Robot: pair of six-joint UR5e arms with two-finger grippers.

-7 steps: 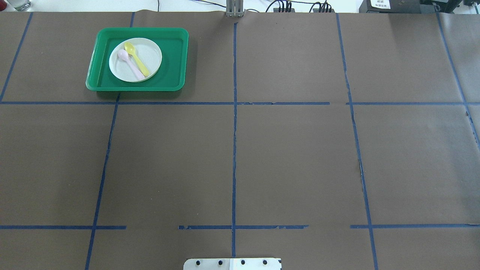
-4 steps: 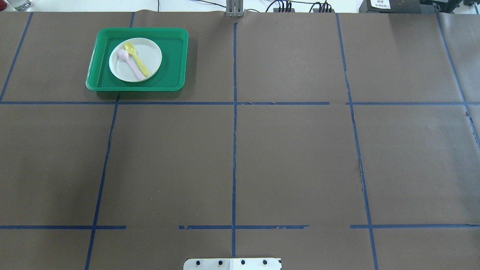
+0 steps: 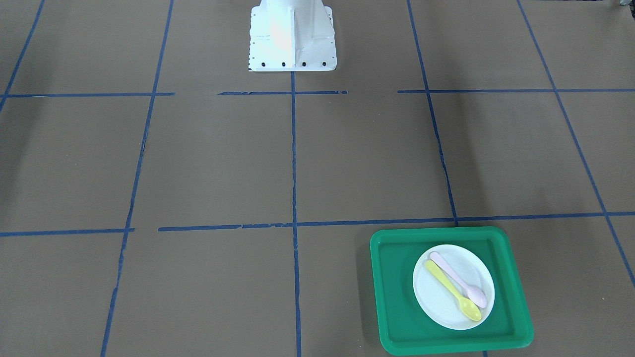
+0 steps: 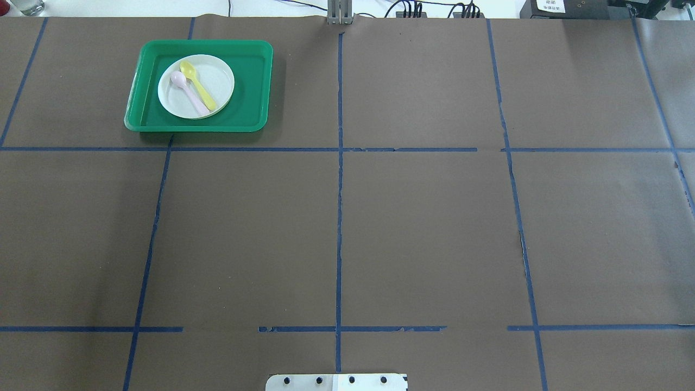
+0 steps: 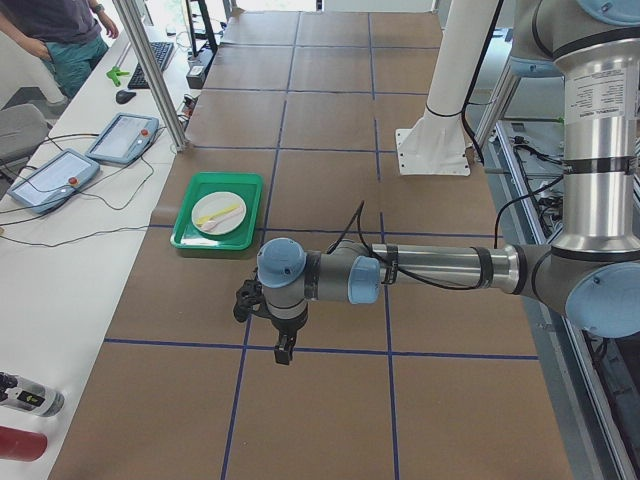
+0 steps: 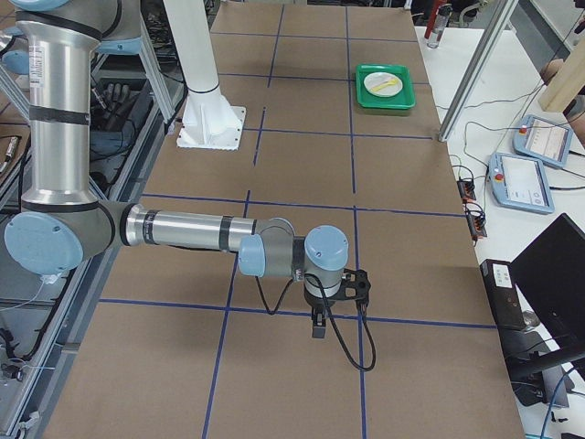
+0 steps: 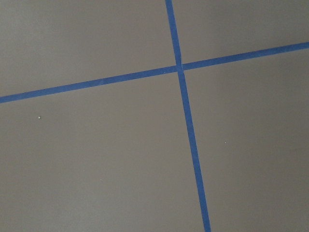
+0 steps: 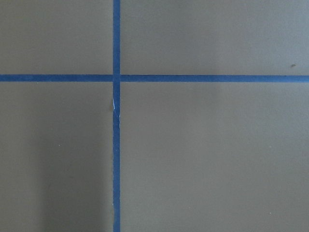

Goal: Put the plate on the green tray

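Observation:
The small white plate (image 4: 219, 77) lies inside the green tray (image 4: 253, 81) at the table's far left, with a yellow spoon (image 4: 198, 86) and a pink spoon (image 4: 188, 93) on it. Both also show in the front view, plate (image 3: 435, 297) on tray (image 3: 397, 290). My left gripper (image 5: 284, 350) and right gripper (image 6: 317, 327) show only in the side views. Each hangs over bare table, far from the tray. I cannot tell whether either is open or shut. The wrist views show only brown table and blue tape.
The white robot base (image 3: 292, 34) stands at the table's near middle edge. Blue tape lines cross the brown table cover. Beyond the far edge lie teach pendants (image 5: 50, 180), cables and a metal pole (image 5: 150, 70). A person stands at the far corner (image 5: 60, 30).

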